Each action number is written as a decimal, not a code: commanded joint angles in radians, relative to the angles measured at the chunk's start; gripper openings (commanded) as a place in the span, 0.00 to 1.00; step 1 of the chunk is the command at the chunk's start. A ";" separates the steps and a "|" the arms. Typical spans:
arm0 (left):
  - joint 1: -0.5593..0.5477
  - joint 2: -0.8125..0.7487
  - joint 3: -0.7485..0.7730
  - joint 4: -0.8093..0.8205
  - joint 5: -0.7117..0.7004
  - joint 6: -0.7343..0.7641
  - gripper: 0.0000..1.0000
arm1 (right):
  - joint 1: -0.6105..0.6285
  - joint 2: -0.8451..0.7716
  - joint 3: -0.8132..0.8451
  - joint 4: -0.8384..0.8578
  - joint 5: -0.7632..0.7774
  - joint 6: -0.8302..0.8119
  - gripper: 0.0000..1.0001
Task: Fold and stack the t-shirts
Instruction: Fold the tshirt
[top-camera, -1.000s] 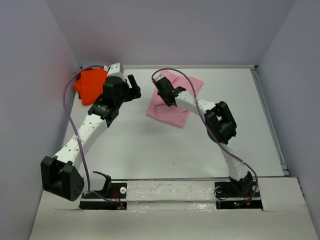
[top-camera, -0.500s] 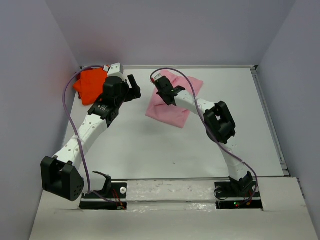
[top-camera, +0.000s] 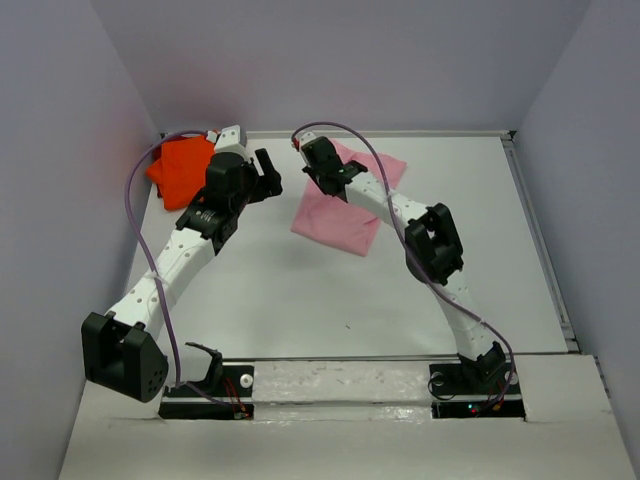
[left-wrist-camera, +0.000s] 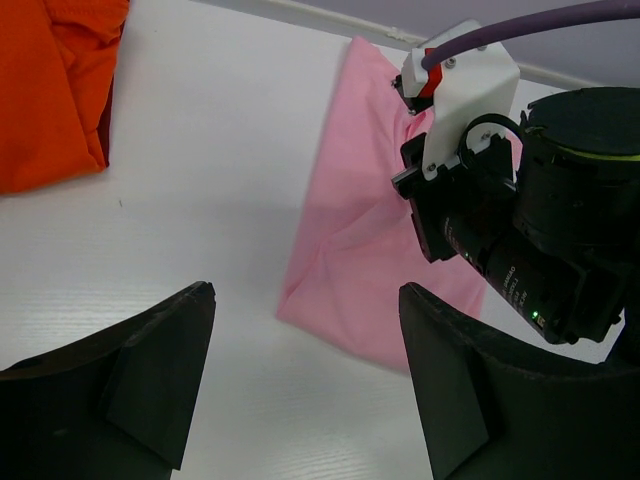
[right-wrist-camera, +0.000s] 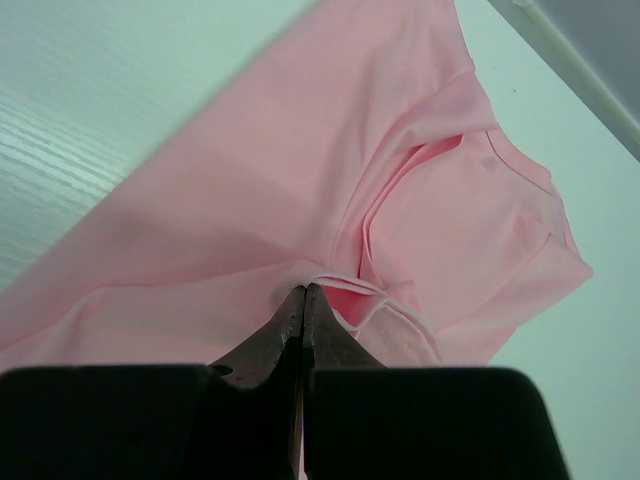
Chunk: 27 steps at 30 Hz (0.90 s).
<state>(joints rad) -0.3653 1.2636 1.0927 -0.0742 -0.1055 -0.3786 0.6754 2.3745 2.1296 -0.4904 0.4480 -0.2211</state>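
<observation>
The light pink t-shirt (top-camera: 345, 220) lies partly folded at the table's back middle. It also shows in the left wrist view (left-wrist-camera: 350, 270) and in the right wrist view (right-wrist-camera: 250, 200). My right gripper (top-camera: 328, 180) (right-wrist-camera: 303, 290) is shut on a pinched fold of this shirt near its collar. The bright orange t-shirt (top-camera: 180, 168) (left-wrist-camera: 50, 90) lies folded in the back left corner. A dark red edge (left-wrist-camera: 104, 135) shows under its right side. My left gripper (top-camera: 270, 176) (left-wrist-camera: 305, 300) is open and empty above bare table between the two shirts.
The white table (top-camera: 300, 290) is walled on the left, back and right. A raised rim (top-camera: 530, 220) runs along the right side. Purple cables (top-camera: 150, 250) loop over both arms. The two wrists are close together at the back.
My right gripper has moved a little back and left, now pinching the pink shirt. The left arm has not moved.
</observation>
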 joint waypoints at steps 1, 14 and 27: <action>-0.004 -0.036 -0.007 0.044 -0.010 0.007 0.83 | 0.003 0.038 0.081 0.044 -0.049 -0.020 0.00; -0.006 -0.038 -0.011 0.056 0.016 0.003 0.83 | 0.003 0.166 0.179 0.142 -0.066 -0.058 0.00; -0.004 -0.020 -0.013 0.063 0.047 0.006 0.83 | 0.003 0.036 0.011 0.329 0.079 -0.149 0.74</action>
<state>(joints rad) -0.3656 1.2465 1.0794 -0.0490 -0.0784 -0.3790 0.6754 2.5427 2.2135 -0.2871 0.4576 -0.3279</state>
